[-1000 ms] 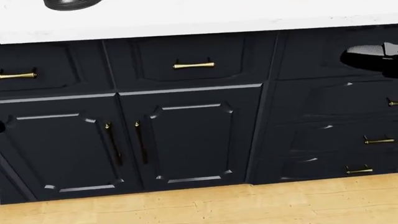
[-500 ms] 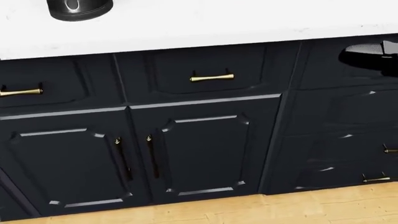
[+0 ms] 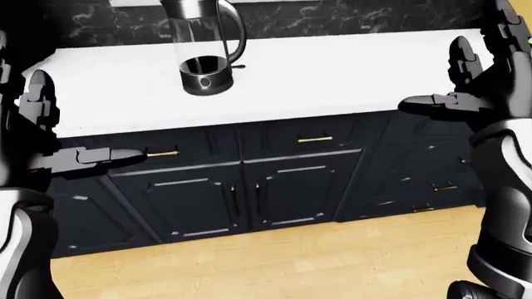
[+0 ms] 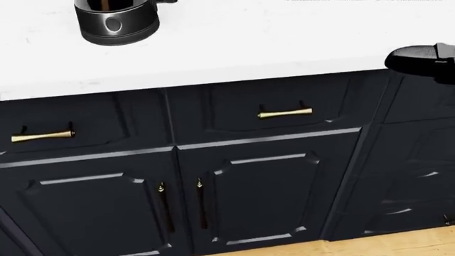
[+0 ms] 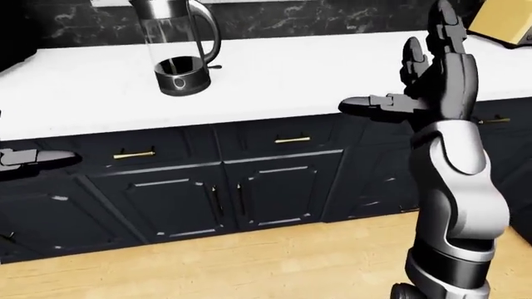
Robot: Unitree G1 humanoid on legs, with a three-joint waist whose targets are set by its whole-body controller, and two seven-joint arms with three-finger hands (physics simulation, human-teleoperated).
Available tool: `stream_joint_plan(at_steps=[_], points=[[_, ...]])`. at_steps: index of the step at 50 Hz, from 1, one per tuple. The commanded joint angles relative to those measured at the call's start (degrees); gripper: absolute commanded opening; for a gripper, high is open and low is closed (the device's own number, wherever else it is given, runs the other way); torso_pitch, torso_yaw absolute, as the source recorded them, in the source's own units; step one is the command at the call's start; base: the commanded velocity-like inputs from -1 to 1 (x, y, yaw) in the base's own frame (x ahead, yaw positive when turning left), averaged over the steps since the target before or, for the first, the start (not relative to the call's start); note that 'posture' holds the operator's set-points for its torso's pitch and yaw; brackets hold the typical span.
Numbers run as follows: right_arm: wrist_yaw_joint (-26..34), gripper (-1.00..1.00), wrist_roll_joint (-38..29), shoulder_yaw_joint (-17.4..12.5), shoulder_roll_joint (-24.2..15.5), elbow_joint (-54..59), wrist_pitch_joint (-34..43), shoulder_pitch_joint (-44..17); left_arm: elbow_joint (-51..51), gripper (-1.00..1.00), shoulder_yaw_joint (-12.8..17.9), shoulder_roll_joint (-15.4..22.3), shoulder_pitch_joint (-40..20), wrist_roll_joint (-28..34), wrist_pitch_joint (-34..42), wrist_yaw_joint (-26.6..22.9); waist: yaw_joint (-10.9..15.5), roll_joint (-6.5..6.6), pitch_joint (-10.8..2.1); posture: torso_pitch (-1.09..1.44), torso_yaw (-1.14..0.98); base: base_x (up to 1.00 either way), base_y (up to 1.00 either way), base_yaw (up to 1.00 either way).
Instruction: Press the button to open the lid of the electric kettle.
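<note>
- Upright, the electric kettle (image 3: 203,47) is standing on the white surface (image 3: 332,71), toward the upper left of the left-eye view, with its clear glass body rising off the top edge and its handle curving out to the right.
- Low on its dark metal base, a small round button (image 4: 112,24) is showing in the head view, facing the camera; the lid is lying outside every view.
- Behind the kettle, a dark marbled wall (image 5: 316,22) is running along the top of the right-eye view.
- Below the surface, navy cabinets (image 4: 263,192) are filling the head view, with brass drawer pulls (image 4: 284,113) above and dark door handles (image 4: 200,205) on the paired doors.
- Off to the right, the right robot hand (image 5: 399,93) is hanging over the surface's edge, well apart from the kettle, with its fingers spread wide and holding nothing.
- At the left edge, the left robot hand (image 3: 79,140) is hanging in front of the cabinets, above the level of the surface, with its fingers likewise spread wide and empty.
- Pale wooden floor (image 3: 291,261) is lying beneath the cabinets.
- A tan object (image 5: 507,25) is sitting at the upper right corner of the right-eye view.
</note>
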Motion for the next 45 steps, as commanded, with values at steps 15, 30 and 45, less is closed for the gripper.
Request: stream_joint_plan(at_steps=[15, 30, 45], points=[[0.0, 1.0, -0.2, -0.7, -0.7, -0.9, -1.2, -0.8, -1.3, 1.0, 0.3, 0.5, -0.9, 0.1, -1.5, -0.3, -1.2, 5.99, -1.43, 0.0, 0.0, 0.2, 0.21, 0.0], [0.1, 1.0, -0.4, -0.6, -0.5, -1.0, -1.3, -0.8, -1.7, 1.0, 0.4, 0.6, -1.2, -0.2, -1.1, -0.1, -0.6, -0.98, -0.87, 0.0, 0.0, 0.2, 0.18, 0.0], [-0.3, 1.0, 0.2, -0.8, -0.8, -1.5, -0.4, -1.2, -1.7, 1.0, 0.7, 0.9, -1.4, -0.6, -0.8, 0.1, -0.8, 5.8, -1.22, 0.0, 0.0, 0.2, 0.17, 0.0]])
